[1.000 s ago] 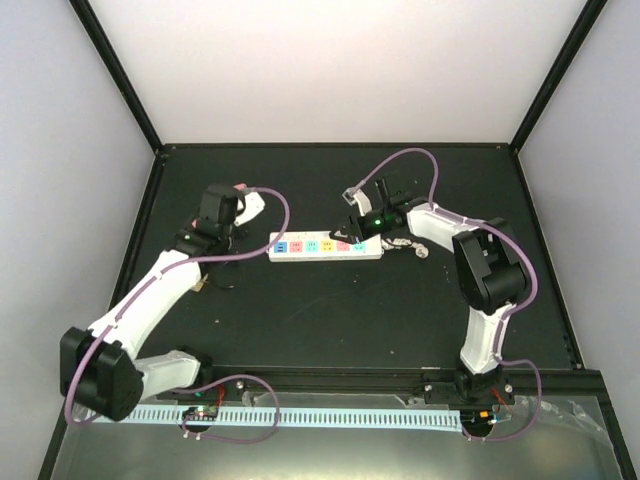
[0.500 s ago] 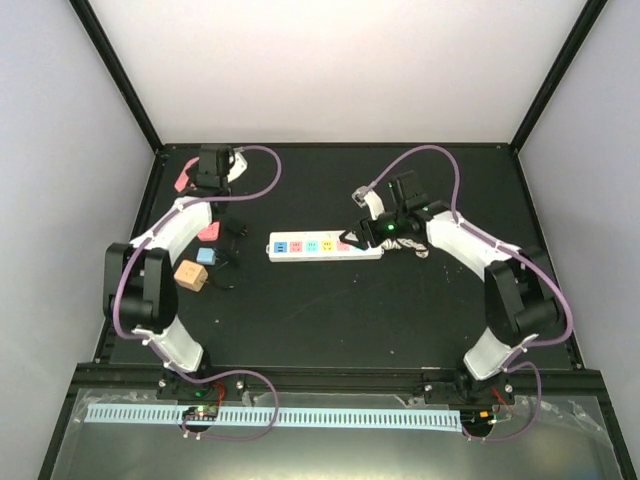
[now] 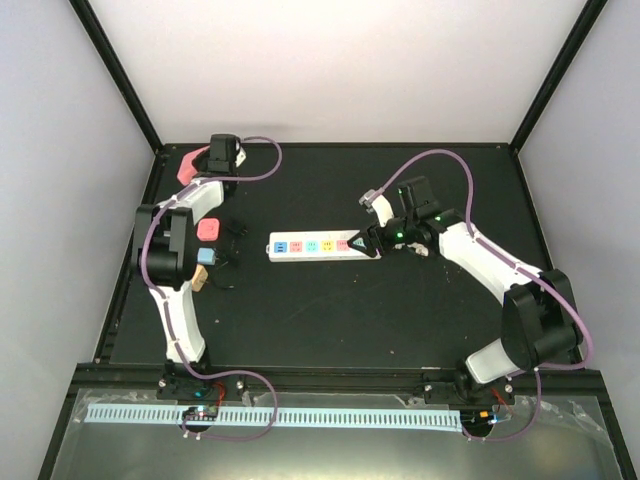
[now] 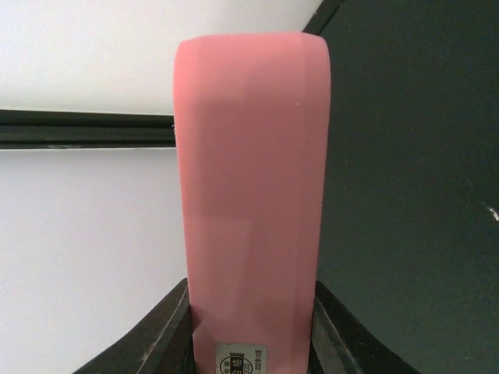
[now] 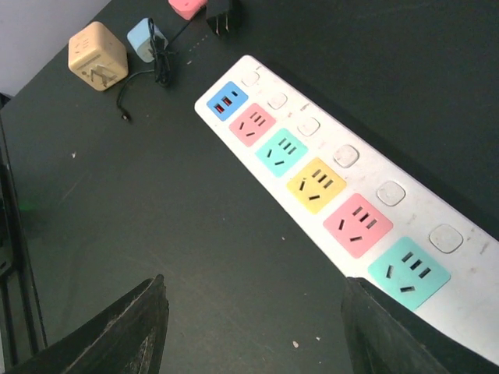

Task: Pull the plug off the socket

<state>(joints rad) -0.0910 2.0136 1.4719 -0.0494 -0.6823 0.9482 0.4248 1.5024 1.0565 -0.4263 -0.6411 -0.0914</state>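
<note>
Pink rectangular plug pinched by left gripper at upper-left table edge; right gripper spread above long white socket.

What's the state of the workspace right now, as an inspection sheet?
Surface: black table, light specks.
Job's things: white power strip, every outlet face empty; pink plug held off it, at the far left corner.
Clutter: tan adapter, blue adapter, black plug with thin cord, left of the strip.
Grippers: left gripper shut on the pink plug; right gripper open, by the strip's right end.
Cables: purple cables along both arms.
Surroundings: white walls, black frame posts.
</note>
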